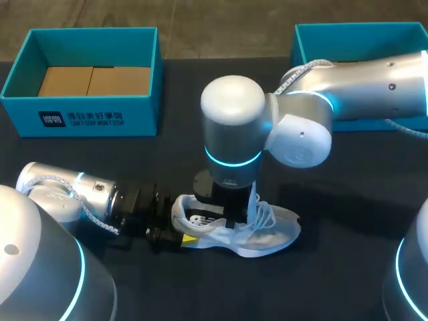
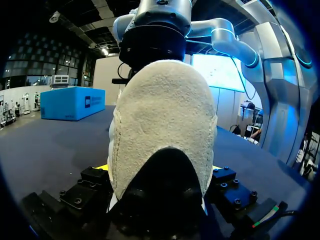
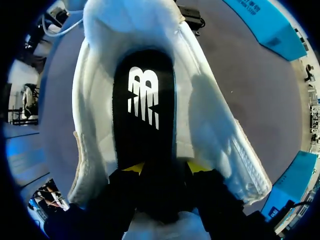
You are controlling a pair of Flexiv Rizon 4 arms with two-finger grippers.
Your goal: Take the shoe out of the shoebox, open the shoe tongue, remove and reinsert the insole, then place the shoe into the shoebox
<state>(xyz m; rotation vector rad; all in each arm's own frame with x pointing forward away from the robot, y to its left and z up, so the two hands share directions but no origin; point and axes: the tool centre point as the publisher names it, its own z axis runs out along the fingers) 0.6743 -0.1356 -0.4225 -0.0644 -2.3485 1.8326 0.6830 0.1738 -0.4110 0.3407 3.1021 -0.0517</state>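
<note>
dark surface (image 1: 348, 267) from above carries the white shoe (image 1: 267, 231) near its middle, well apart from a teal shoebox (image 1: 144, 110) and a second box (image 1: 314, 40) at the far edge, with the left claw (image 1: 175, 235) at the heel and the right claw (image 1: 231, 217) down in the opening. from the left wrist, the left claw (image 2: 159, 167) pinches the shoe's (image 2: 165, 115) heel from both sides. from the right wrist, the right claw (image 3: 165, 167) looks pinched on the near end of the black insole (image 3: 145, 100) lying inside the shoe (image 3: 210, 125), so the insole step seems in hand, and the next move calls for a steady heel while the insole slides along the shoe.
</note>
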